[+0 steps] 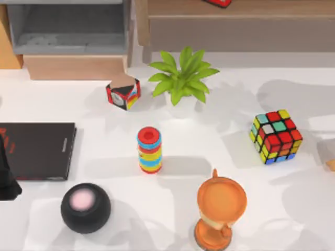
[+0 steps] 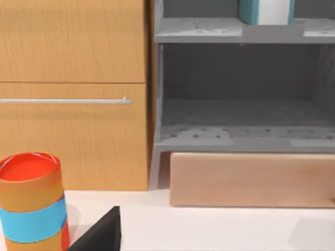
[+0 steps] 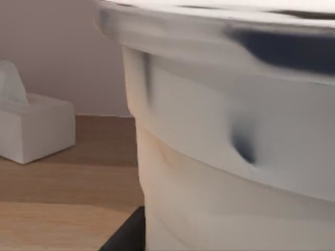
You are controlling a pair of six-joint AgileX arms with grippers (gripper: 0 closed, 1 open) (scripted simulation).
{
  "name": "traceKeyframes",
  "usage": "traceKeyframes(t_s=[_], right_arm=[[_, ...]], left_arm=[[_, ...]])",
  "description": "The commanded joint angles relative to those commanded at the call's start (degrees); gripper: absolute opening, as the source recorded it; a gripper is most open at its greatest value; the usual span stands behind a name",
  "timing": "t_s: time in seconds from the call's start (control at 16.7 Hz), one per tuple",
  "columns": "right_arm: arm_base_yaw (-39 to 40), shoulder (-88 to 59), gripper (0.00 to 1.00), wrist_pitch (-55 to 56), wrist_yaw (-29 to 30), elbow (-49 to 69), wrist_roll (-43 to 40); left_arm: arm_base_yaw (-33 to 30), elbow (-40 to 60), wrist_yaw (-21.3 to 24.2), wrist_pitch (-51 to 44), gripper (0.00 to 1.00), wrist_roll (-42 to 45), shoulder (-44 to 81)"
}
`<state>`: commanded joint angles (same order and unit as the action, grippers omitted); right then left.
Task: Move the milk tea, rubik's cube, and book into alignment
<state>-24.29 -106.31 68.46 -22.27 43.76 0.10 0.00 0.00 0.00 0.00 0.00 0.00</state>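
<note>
The right pincer (image 3: pixel 125 236) is hard up against a pale, cream-white plastic cup with a wide lid rim (image 3: pixel 230 157), which I take for the milk tea. The cup stands upright on a wooden surface, directly ahead of this pincer and almost touching it, with a white tissue box (image 3: pixel 32 130) farther off to one side. Only a dark edge of the pincer shows under the cup, so I cannot tell whether it is wide, narrow or already gripping.

The left pincer (image 2: pixel 100 235) is low at the table's left side, beside a thin black slab with red lettering (image 1: pixel 36 150). I cannot tell its state either. Well ahead of it and higher up, the thick teal-blue hardcover book with white page edges (image 2: pixel 265 11) stands upright on the upper board of a grey shelf unit (image 2: pixel 241 137). To reach it, this arm would have to go up and forward.

The 3x3 rubik's cube with black grid and coloured stickers (image 1: pixel 276 137) sits on the white table (image 1: pixel 220 157), on its right half and well apart from the left pincer, so the right arm looks the nearer one for it. A striped stack of coloured rings (image 1: pixel 149 150) stands between the cube and the black slab
</note>
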Motion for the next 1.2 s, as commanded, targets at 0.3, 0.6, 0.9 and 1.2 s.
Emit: traceKeyframes(t_s=[0.3, 0.6, 0.9, 1.2], right_arm=[[-1.7, -6.1, 0.0, 6.1, -1.6, -2.7, 0.4], [-3.5, -10.1, 0.0, 9.6, -3.0, -4.8, 0.5], [-3.2, -10.0, 0.0, 9.6, -2.9, -4.7, 0.6], [-3.4, -14.3, 0.0, 13.7, -3.0, -4.6, 0.5]], left_arm=[[0.0, 0.0, 0.0, 0.0, 1.0, 0.0, 0.0], [0.0, 0.0, 0.0, 0.0, 1.0, 0.0, 0.0], [0.0, 0.0, 0.0, 0.0, 1.0, 0.0, 0.0], [0.0, 0.0, 0.0, 0.0, 1.0, 0.0, 0.0]])
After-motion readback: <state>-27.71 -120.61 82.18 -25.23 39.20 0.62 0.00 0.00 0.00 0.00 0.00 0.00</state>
